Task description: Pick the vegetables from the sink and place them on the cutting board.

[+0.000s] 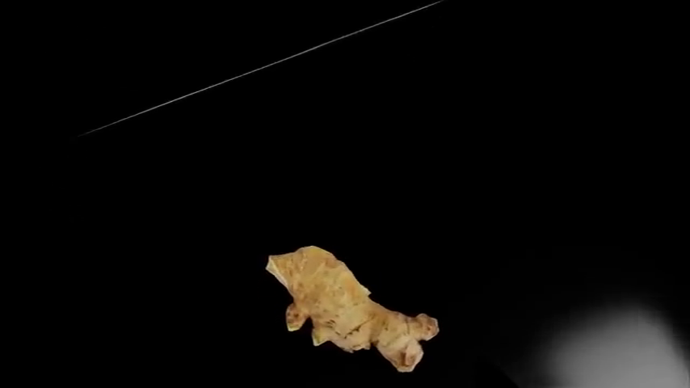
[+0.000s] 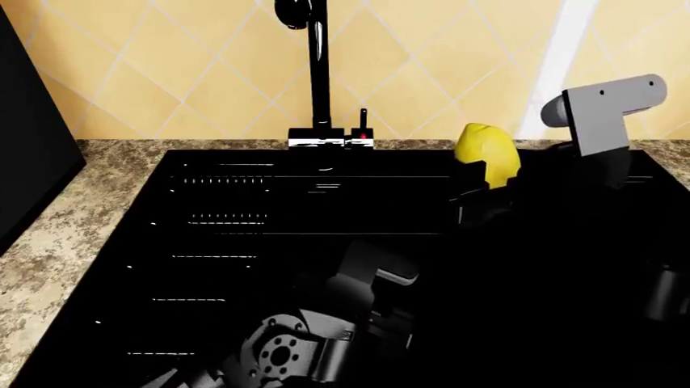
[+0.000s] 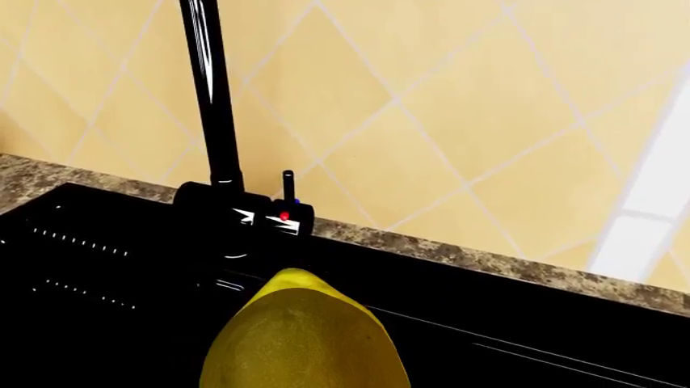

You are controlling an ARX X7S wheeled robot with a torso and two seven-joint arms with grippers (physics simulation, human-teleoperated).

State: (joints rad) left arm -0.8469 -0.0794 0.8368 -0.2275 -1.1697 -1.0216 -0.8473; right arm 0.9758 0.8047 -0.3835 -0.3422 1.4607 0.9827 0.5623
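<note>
Yellow fills the low middle of my right wrist view: the lemon (image 3: 305,335) is clamped in my right claw (image 2: 490,182), raised above the black sink (image 2: 216,242) near its back right part, just in front of the granite tabletop (image 2: 65,234) strip and the tan tiled wall (image 2: 431,65). Its long axis stands nearly upright in the head view, the tapered tip pointing up and a little toward the faucet (image 2: 316,73), which rises well apart to its left. Open room lies all around the fruit above the basin; the nearest edge is the sink's back rim behind it. The ginger root (image 1: 351,309) lies on the black sink floor under my left wrist camera, long axis running diagonally, its broad flat end toward one side and the knobby lobes at the other, bare black bottom all round it. My left arm (image 2: 291,352) reaches low into the basin's near side, but its claw is lost in the dark, so I cannot tell whether it is open or closed.
</note>
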